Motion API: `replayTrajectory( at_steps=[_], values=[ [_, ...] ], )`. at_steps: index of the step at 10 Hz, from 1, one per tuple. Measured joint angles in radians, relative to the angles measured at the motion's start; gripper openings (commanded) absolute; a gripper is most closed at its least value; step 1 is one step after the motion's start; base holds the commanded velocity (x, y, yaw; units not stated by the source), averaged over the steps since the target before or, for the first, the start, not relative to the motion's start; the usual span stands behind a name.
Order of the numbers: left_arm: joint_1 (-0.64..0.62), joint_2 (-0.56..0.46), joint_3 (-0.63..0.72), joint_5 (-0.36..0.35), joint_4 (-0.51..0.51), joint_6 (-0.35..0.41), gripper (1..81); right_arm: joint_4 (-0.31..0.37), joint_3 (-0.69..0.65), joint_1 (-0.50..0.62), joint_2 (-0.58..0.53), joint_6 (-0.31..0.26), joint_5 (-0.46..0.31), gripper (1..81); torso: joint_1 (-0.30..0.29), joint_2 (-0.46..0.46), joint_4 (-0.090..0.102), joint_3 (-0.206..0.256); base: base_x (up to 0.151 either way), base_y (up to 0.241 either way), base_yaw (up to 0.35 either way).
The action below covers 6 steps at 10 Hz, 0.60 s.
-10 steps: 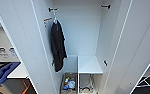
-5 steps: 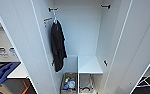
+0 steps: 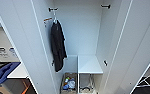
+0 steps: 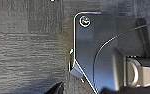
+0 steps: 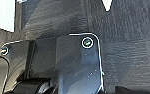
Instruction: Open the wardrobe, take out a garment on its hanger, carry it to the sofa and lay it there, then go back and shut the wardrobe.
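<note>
The wardrobe (image 3: 78, 32) stands in front of me with both tall white doors swung wide, the left door (image 3: 23, 50) and the right door (image 3: 138, 50) framing its white inside. A long black coat (image 3: 57, 47) hangs by a thin white hook (image 3: 55, 19) at the upper left of the inside. Both wrist views look down on dark grey carpet (image 4: 26, 45) (image 5: 131, 50) past the robot's own dark plates.
Low in the wardrobe a white shelf (image 3: 89, 65) sits on the right above an open compartment. A basket of small items (image 3: 68, 83) stands at the bottom left. A blue lid (image 3: 2, 71) lies on a grey bin outside the left door.
</note>
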Motion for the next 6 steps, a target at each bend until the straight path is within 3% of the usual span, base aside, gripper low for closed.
replayTrajectory(
  at_steps=[3, 6],
  values=[
    [-0.019, -0.146, 0.089, -0.055, 0.003, 0.0, 81.1, 0.024, 0.012, 0.061, -0.077, 0.019, 0.015, 81.1, 0.0, 0.0, 0.0, 0.0, 0.0, 0.0, 0.0],
    [-0.05, -0.214, 0.11, -0.121, 0.003, -0.005, 81.1, 0.082, -0.046, 0.107, -0.095, 0.025, 0.075, 81.1, 0.0, 0.0, 0.0, 0.0, 0.0, 0.0, 0.0]
  ],
)
